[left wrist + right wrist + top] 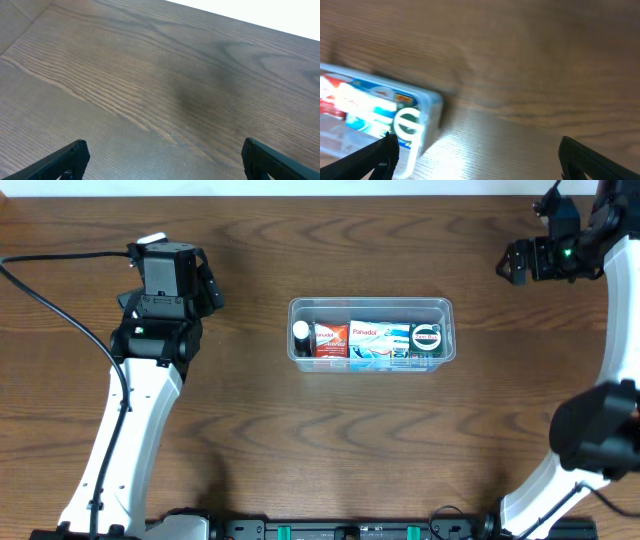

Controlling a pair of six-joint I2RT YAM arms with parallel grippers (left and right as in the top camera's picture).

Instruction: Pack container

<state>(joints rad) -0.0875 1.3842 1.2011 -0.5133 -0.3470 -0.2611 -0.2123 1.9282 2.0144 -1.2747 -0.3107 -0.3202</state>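
Observation:
The clear plastic container (371, 302) sits in the middle of the table. It holds a small white-capped bottle (301, 336), a red box (330, 340), a white and blue Panadol box (378, 343) and a round green-topped item (427, 337). My left gripper (208, 286) hovers well to the container's left. In the left wrist view the left gripper (162, 160) is open over bare wood. My right gripper (513, 262) hangs at the far right, above and apart from the container. It (480, 160) is open, with the container's end wall (433, 107) blurred beside its left finger.
The table is dark wood grain (300, 450). A black cable (60, 305) runs from the left edge to the left arm. The white right arm (620, 350) curves along the right edge.

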